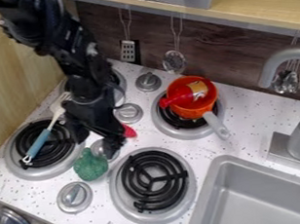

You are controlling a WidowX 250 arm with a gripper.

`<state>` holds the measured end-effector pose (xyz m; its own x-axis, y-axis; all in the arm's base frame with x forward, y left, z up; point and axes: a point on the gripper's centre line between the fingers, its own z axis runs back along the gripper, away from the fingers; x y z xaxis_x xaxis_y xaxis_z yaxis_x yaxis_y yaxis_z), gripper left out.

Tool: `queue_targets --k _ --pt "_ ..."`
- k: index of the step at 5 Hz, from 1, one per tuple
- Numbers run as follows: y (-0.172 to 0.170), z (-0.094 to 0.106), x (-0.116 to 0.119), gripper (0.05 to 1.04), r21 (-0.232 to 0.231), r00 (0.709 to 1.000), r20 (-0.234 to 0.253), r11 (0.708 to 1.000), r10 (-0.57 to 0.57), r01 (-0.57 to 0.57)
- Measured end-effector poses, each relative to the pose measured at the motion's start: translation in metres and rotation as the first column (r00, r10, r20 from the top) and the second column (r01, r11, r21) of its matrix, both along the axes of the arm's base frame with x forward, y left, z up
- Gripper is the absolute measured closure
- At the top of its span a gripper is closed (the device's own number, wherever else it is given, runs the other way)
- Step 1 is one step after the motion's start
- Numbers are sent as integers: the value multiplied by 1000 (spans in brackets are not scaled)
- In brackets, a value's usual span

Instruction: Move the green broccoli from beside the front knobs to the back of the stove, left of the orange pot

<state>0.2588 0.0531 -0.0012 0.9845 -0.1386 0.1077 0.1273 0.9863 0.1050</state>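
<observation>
Green bumpy toy broccoli | lay on white speckled stovetop between two black coil burners | black two-finger gripper was near, jaws closed on red toy | orange pot held red bottle

You're looking at a bright, fairly even scene, with soft light across the white counter and small highlights on the faucet at the right edge. Your dark arm at upper left loses detail in its blacks, and the brown back wall sits dimmer beneath the shelf.
</observation>
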Motion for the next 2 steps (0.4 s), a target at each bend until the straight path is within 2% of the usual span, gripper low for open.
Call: queue_targets --k 1,2 --pt "10 -6 -5 89 78 999 38 997 2 -5" --pt "14 -7 0 89 37 997 82 999 14 -17"
